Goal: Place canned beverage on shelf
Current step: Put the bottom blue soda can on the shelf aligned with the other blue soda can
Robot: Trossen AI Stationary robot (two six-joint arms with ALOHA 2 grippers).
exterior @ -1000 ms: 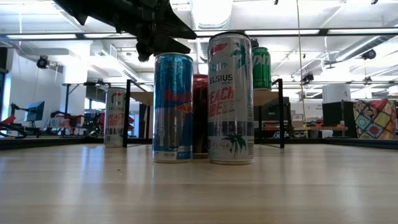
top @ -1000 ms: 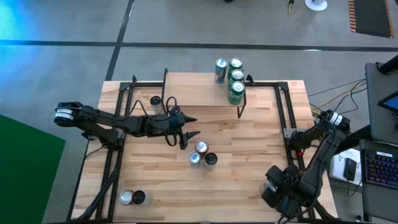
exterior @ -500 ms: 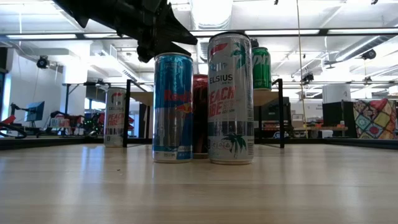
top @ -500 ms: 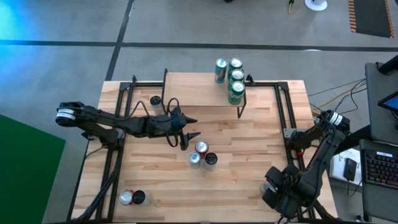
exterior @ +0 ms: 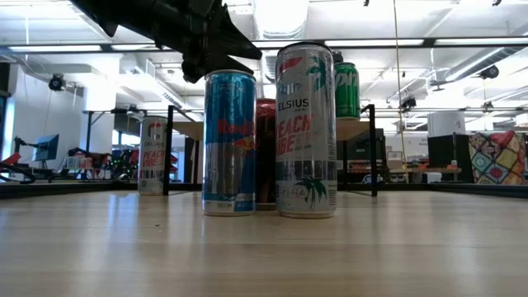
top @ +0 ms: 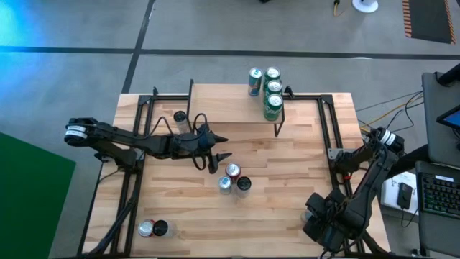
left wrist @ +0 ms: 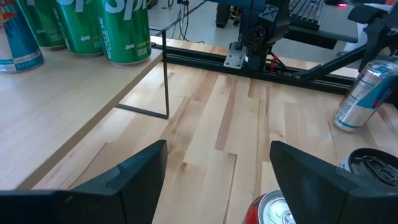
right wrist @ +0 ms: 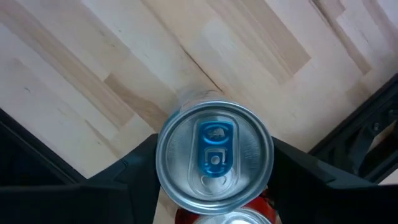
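my left pincer (top: 219, 156), open and empty, hovers mid-worktop beside the red can (top: 233, 170), well short of the shelf (top: 237, 108). the can looks rigid, smooth, slippery; i'd grip its mid-body.

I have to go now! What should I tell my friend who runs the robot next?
Left tool: open and empty, hovering beside the three cans in the middle of the table.
Right tool: at the table's right side, closing on a blue-tabbed can between its fingers.
Done: four cans stand at the right end of the shelf.
Left: grab a mid-table can, probably the red one, and set it on the shelf's free part. More cans wait on the table.
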